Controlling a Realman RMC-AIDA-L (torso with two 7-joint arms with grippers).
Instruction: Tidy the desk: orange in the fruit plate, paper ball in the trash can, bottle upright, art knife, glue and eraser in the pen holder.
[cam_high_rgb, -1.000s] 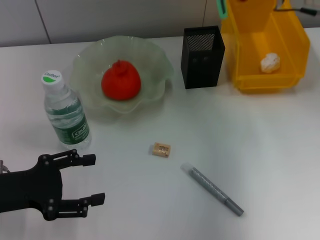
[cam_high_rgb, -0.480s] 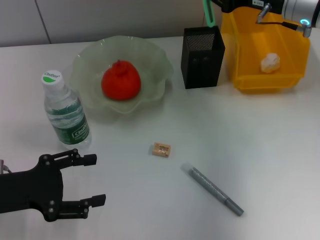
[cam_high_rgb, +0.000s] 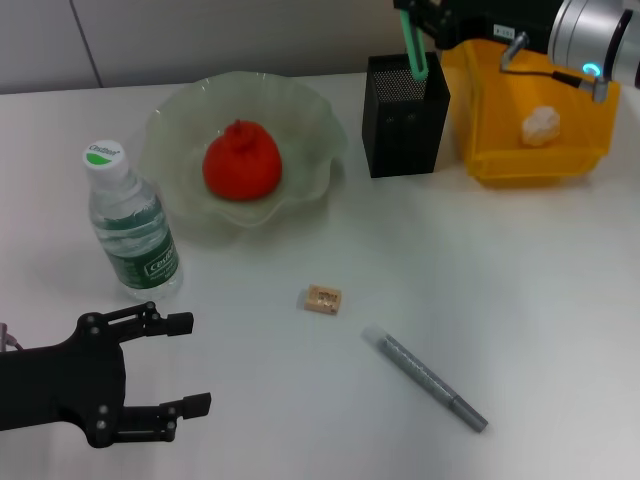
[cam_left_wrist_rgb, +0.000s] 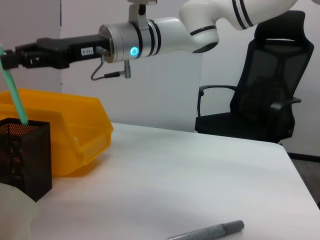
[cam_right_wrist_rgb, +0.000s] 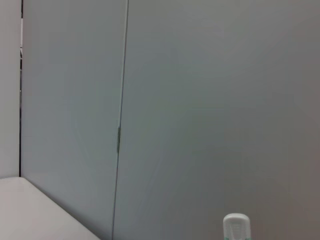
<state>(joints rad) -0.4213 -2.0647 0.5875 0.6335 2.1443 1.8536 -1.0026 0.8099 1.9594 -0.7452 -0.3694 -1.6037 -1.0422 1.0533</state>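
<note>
My right gripper (cam_high_rgb: 414, 14) is shut on the green art knife (cam_high_rgb: 412, 45), whose lower end dips into the black mesh pen holder (cam_high_rgb: 404, 115). The left wrist view shows the same: right gripper (cam_left_wrist_rgb: 5, 59), art knife (cam_left_wrist_rgb: 13, 100), pen holder (cam_left_wrist_rgb: 22, 155). The orange (cam_high_rgb: 240, 160) lies in the green fruit plate (cam_high_rgb: 310, 120). The bottle (cam_high_rgb: 128, 222) stands upright. A tan eraser (cam_high_rgb: 323, 299) and the grey glue (cam_high_rgb: 425, 378) lie on the desk. The paper ball (cam_high_rgb: 540, 125) sits in the yellow trash can (cam_high_rgb: 590, 80). My left gripper (cam_high_rgb: 190, 363) is open near the front left edge.
The right arm reaches across above the trash can (cam_left_wrist_rgb: 65, 135). The glue (cam_left_wrist_rgb: 207, 231) lies near the desk's front. A black office chair (cam_left_wrist_rgb: 265, 95) stands beyond the desk. The art knife's white end shows in the right wrist view against a grey wall.
My right arm has lowered over the pen holder, bringing the art knife's tip down into it. The left arm has not moved.
</note>
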